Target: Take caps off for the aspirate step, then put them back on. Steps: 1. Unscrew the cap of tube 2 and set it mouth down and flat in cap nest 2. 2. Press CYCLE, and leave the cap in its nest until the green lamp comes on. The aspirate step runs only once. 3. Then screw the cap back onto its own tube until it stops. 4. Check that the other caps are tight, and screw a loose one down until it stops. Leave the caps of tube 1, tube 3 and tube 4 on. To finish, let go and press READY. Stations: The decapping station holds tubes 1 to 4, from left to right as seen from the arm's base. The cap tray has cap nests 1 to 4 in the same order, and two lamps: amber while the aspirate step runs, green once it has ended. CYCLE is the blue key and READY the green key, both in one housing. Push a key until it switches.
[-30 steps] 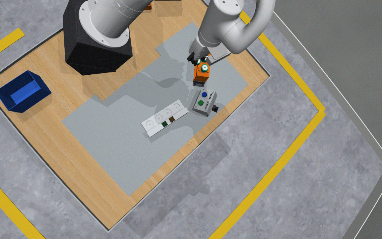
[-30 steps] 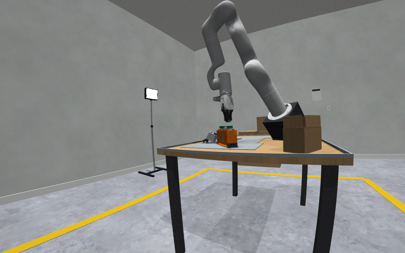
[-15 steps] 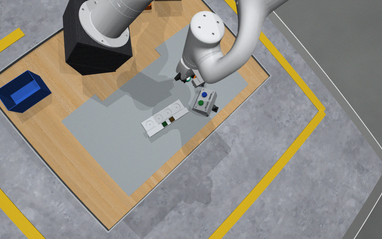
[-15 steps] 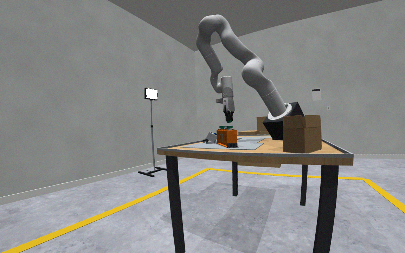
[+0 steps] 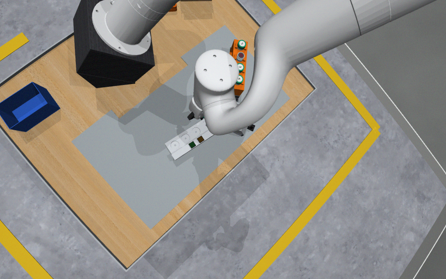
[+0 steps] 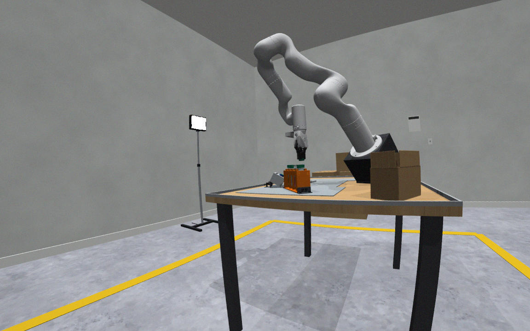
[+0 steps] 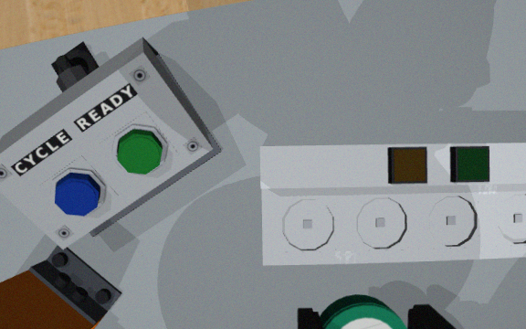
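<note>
Before you is a smooth, pale grey arm with rounded elbows and fine seam lines around its tubes. Its white base flange shows small screw holes near its edge. The round white wrist cap carries four dark screw holes, at about twelve, two, five and nine o'clock. Your gripper has a grey body and black fingers.

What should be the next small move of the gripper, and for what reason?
Probably carry the green cap over the cap tray to nest 2: the gripper grips it, tube 2 stands uncapped, and all four nests are empty.
</note>
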Controlling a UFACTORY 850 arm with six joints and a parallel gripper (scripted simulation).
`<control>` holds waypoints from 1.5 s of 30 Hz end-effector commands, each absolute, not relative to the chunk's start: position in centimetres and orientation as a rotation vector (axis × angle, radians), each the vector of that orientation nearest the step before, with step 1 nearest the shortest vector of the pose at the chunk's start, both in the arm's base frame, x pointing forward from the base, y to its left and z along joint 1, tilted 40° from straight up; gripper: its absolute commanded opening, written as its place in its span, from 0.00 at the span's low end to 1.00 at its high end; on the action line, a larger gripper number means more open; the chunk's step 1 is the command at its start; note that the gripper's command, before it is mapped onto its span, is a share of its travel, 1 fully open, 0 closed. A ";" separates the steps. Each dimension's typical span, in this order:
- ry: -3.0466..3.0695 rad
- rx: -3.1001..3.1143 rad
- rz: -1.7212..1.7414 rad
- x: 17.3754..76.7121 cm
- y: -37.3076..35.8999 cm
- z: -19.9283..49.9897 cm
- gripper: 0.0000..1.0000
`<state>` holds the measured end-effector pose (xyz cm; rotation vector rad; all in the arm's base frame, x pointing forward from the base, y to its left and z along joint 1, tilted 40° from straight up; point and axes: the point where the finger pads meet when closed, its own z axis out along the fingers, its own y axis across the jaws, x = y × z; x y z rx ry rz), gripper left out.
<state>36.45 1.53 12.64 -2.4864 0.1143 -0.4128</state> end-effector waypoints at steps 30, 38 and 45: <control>0.111 -2.483 -0.412 41.2 1.7 4.7 0.00; 0.111 -2.483 -0.412 42.2 3.4 2.5 0.00; 0.111 -2.483 -0.411 43.0 4.7 0.7 0.00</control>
